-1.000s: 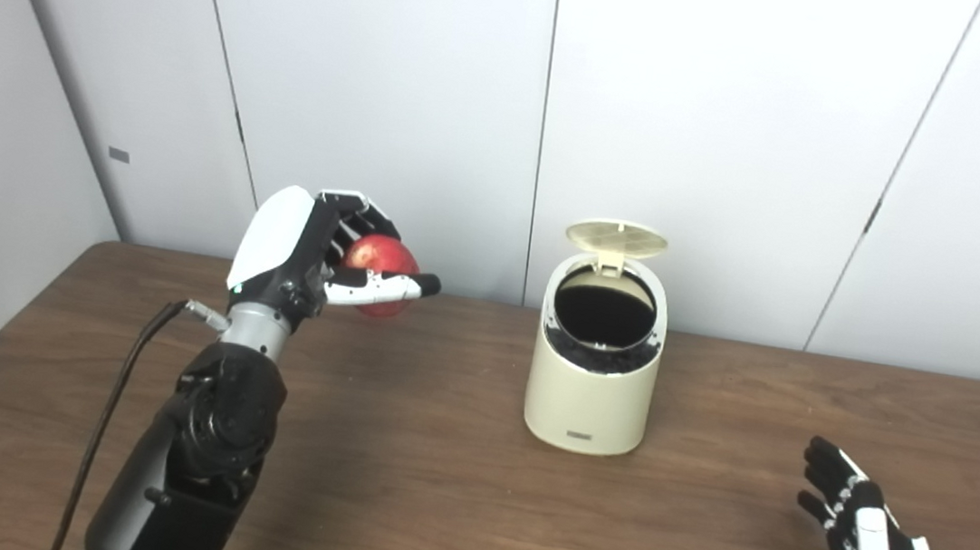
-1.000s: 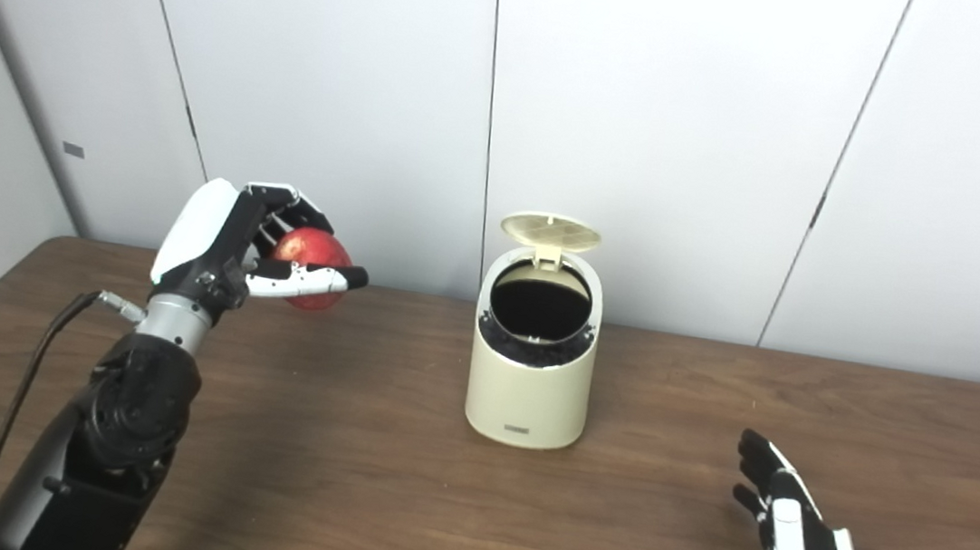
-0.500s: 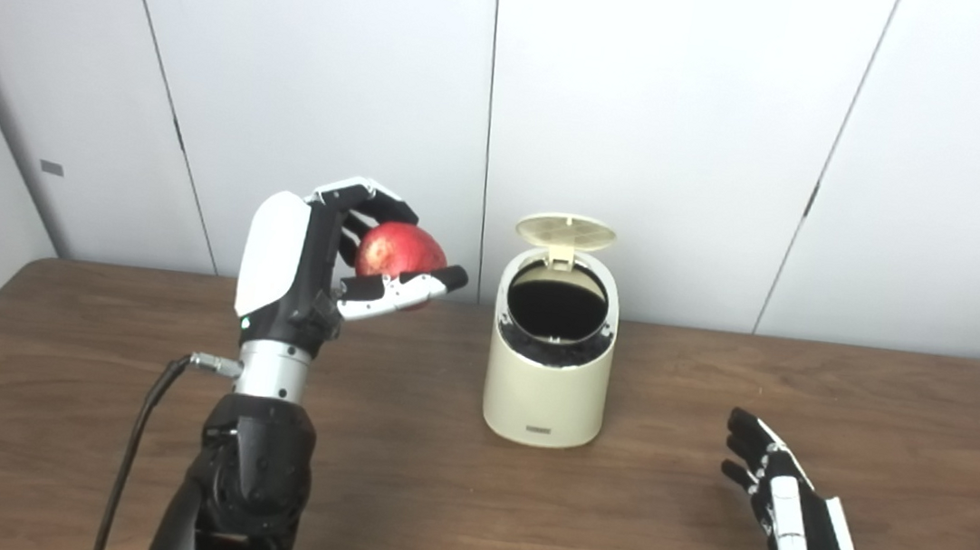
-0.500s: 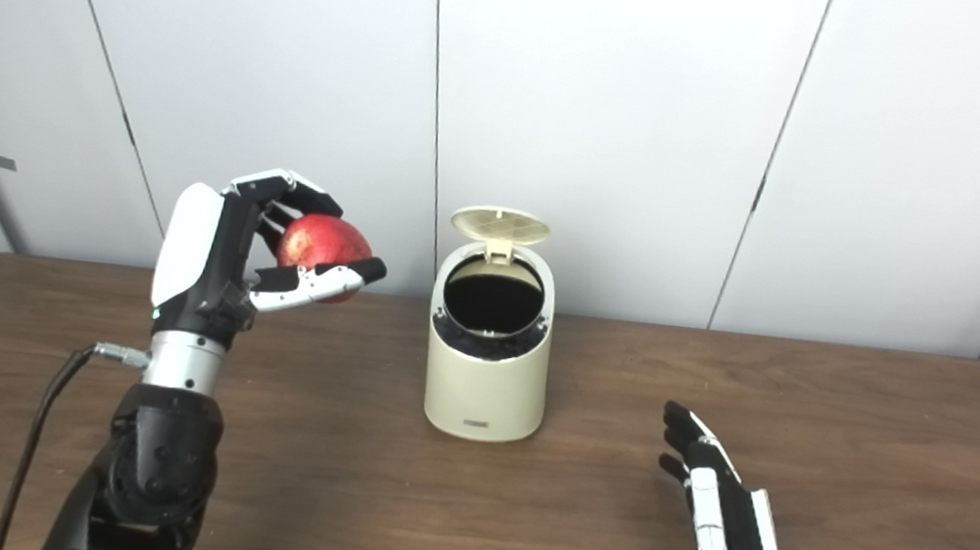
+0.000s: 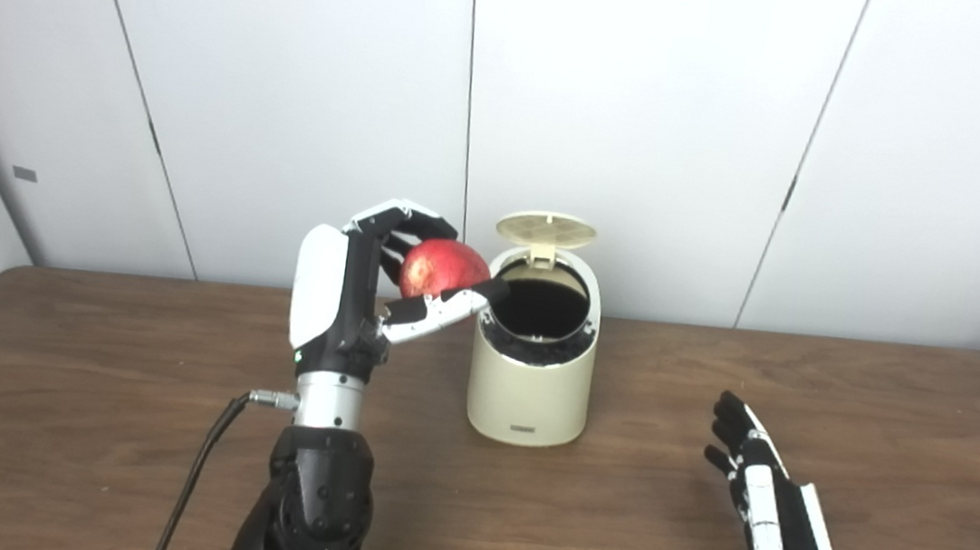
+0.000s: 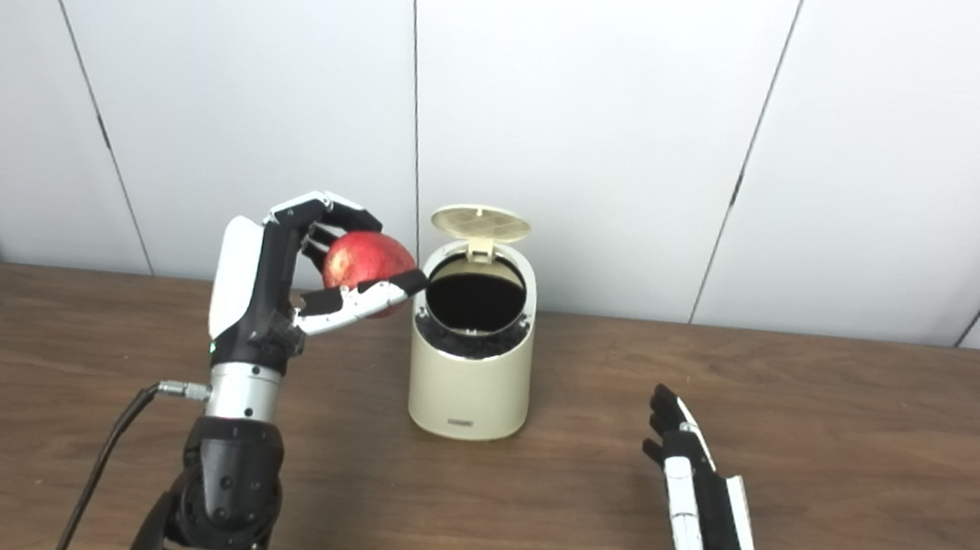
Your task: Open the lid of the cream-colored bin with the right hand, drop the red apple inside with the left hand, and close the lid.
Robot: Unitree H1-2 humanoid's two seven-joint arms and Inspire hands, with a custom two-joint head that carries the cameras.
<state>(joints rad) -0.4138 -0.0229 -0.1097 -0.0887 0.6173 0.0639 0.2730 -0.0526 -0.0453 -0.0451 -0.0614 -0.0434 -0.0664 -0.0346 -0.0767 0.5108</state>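
1. Where the wooden table (image 5: 75, 414) is viewed from the head cameras, a cream-colored bin (image 5: 531, 380) is seen standing upright near its middle; the body is rounded and smooth, with a small dark label low on its front.
2. The lid (image 5: 547, 229) is found raised on its rear hinge, its ribbed underside shown; the slanted round mouth is exposed, dark inside.
3. A red apple (image 5: 443, 269) is held raised above the table, just left of the bin's rim; the skin is deep red, faintly mottled, with a dull sheen.
4. The left hand (image 5: 360, 293) is closed around the apple, fingers curled over its top and thumb laid under its front.
5. The right hand (image 6: 698, 506) is kept low over the table, right of the bin and apart from it; its fingers are extended, slightly spread, and nothing is held.
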